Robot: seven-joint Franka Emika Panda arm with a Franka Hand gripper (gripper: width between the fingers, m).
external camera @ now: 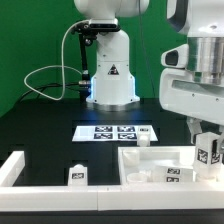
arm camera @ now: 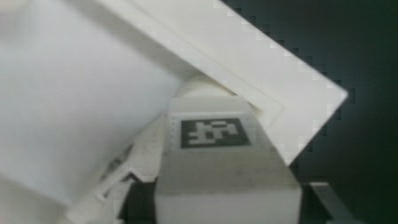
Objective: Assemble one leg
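My gripper (external camera: 207, 148) is at the exterior view's right and is shut on a stubby white leg (external camera: 210, 153) with black-and-white tags. It holds the leg over the right end of the large flat white panel (external camera: 150, 158) with a raised rim. In the wrist view the leg (arm camera: 217, 150) fills the gap between the dark fingers (arm camera: 150, 203) of my gripper (arm camera: 228, 208), its tag facing the camera. The panel's rimmed corner (arm camera: 285, 85) lies just beyond the leg's end. I cannot tell whether the leg touches the panel.
Another leg (external camera: 77, 175) lies on the black table left of the panel. A small white piece (external camera: 143, 141) sits at the panel's far corner, and tagged pieces (external camera: 170, 172) lie on the panel. The marker board (external camera: 117, 131) lies behind. A white L-shaped barrier (external camera: 12, 170) borders the left and front.
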